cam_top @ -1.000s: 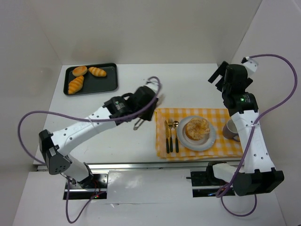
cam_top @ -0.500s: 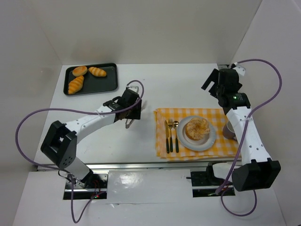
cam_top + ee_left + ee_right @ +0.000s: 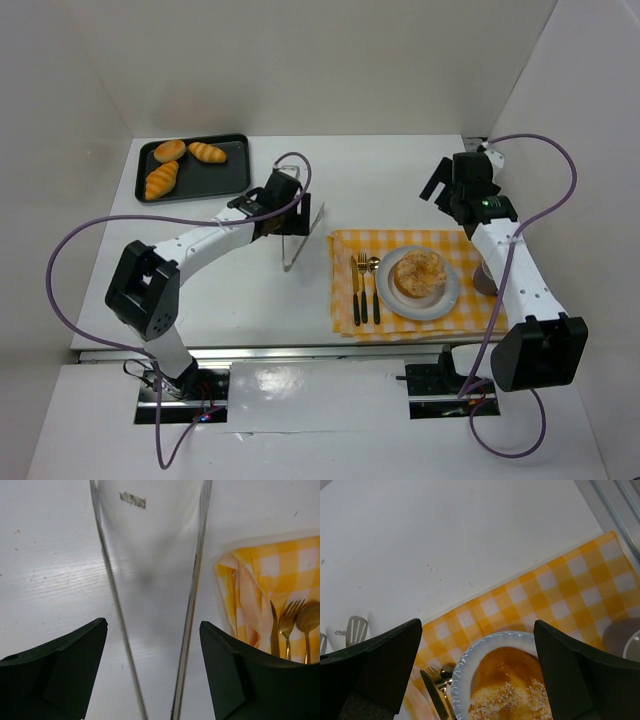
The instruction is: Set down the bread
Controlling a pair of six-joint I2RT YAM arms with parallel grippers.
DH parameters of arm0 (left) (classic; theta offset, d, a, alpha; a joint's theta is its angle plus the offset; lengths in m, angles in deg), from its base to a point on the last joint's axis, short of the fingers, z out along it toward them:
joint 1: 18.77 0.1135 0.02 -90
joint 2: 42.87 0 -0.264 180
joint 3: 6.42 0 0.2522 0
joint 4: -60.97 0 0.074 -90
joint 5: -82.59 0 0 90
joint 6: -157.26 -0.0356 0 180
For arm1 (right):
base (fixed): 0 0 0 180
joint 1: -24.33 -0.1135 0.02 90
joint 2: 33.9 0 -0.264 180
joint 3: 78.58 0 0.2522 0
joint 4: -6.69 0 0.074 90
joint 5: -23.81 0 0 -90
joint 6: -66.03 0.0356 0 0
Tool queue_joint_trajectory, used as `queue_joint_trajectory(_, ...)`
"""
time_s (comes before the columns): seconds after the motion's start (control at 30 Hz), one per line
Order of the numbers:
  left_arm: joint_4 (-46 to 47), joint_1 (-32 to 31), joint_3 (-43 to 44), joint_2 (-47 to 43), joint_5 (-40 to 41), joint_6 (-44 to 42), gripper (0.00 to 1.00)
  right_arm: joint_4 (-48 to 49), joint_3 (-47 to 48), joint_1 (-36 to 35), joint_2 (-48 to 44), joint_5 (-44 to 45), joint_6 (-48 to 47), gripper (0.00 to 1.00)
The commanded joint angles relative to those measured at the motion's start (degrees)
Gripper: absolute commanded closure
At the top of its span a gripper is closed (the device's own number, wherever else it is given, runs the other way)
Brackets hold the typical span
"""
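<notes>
The bread (image 3: 420, 273), a round golden bun with a pale sugared top, lies on a white plate (image 3: 447, 297) on the yellow checked cloth (image 3: 400, 243). From the right wrist view, the bread (image 3: 515, 680) and plate (image 3: 465, 665) sit below my open right gripper (image 3: 477, 624) (image 3: 438, 178), which hovers empty behind the cloth. My left gripper (image 3: 292, 222) is left of the cloth, open. Metal tongs (image 3: 302, 236) are between its fingers; the left wrist view shows both tong arms (image 3: 192, 595) apart from the open left gripper (image 3: 152, 624).
A black tray (image 3: 232, 178) at the back left holds three small golden rolls (image 3: 162, 178). Knife, fork and spoon (image 3: 364, 288) lie on the cloth left of the plate. A grey mug (image 3: 487, 275) stands at the cloth's right edge. White walls enclose the table.
My left gripper has opened and drawn back to the left; the tongs it held shut have sprung apart. The right gripper has shifted slightly left and down.
</notes>
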Motion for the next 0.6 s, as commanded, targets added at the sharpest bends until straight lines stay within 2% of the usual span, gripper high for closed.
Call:
queue_joint_trajectory(0.0,0.12,1.24,3.01,-0.66,0.46,-2.09,0.12,3.48,-0.20,-0.74,0.09,0.21,0.36,0.00)
queue_joint_trajectory(0.17,-1.81,3.87,6.17,1.97,-0.07,-3.24,0.11,3.48,-0.20,-0.74,0.62,0.21,0.36,0.00)
queue_joint_trajectory(0.33,-4.28,4.93,7.49,0.66,0.46,-3.24,0.11,3.48,-0.20,-0.74,0.62,2.05,0.89,0.00)
queue_joint_trajectory(0.57,-5.95,9.75,4.96,-12.95,-0.77,-2.62,0.08,2.34,1.81,-1.88,4.39,5.13,1.50,0.00)
